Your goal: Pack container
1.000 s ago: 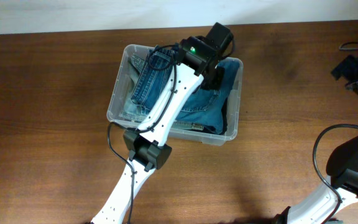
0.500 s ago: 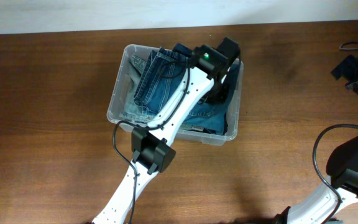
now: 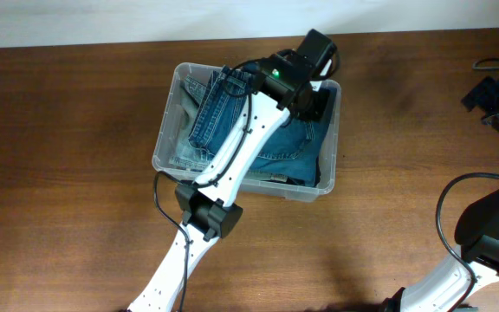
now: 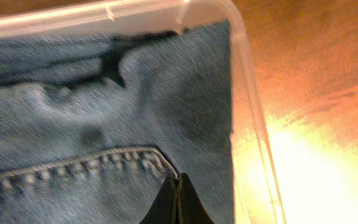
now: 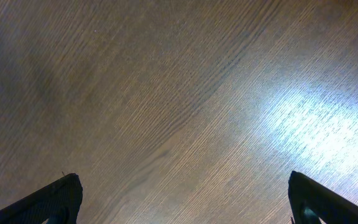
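Packing looks nearly done: jeans (image 3: 210, 113) fill the container (image 3: 165, 117) at the far middle of the tabletop (image 3: 59, 173), the left hand (image 4: 176, 199) closed and empty on the denim, the right hand (image 5: 184, 200) wide open, holding nothing.

I count one clear container (image 3: 165, 130) and one wooden table (image 3: 59, 191). Denim pieces: two that I can tell apart, a paler piece (image 3: 210, 108) and a darker piece (image 3: 288, 152); any beneath are hidden. My arms number two — left arm (image 3: 232, 147) and right arm (image 3: 483, 230) — with one pincer each: left pincer (image 4: 177, 202), right pincer (image 5: 185, 198).
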Controlling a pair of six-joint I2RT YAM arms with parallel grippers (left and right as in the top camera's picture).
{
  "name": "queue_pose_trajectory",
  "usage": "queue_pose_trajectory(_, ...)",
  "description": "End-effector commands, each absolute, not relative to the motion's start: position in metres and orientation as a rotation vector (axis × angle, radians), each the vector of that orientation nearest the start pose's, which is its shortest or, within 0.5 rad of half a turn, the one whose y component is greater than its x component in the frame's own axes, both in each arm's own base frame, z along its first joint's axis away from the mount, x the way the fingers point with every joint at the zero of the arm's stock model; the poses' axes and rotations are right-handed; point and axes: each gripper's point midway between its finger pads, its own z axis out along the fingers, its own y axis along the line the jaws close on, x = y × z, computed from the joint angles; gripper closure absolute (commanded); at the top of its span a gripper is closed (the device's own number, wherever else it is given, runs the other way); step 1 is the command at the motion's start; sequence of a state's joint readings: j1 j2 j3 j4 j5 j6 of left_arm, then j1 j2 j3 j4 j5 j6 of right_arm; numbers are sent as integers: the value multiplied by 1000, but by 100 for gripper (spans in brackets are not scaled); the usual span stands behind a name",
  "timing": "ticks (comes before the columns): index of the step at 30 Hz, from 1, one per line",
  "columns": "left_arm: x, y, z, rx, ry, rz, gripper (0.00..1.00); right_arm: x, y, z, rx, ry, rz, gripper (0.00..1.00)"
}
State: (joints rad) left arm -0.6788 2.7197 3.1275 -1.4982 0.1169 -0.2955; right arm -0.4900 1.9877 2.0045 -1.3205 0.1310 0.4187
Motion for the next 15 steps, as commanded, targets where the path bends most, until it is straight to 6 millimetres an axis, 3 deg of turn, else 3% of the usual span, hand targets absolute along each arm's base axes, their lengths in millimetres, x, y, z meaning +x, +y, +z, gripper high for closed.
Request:
queue_pose_trajectory(1,440,-377,156,545,2675,-476,99,372,-227,178,1299,2578,-219,2)
queue_pose_trajectory(7,432,-376,102,567,2803,-415,99,372,-227,178,1299,2578,-219,2)
queue_pose_trajectory(15,425,-373,91,575,2850,-397,96,372,-227,178,1298,2577,-219,2)
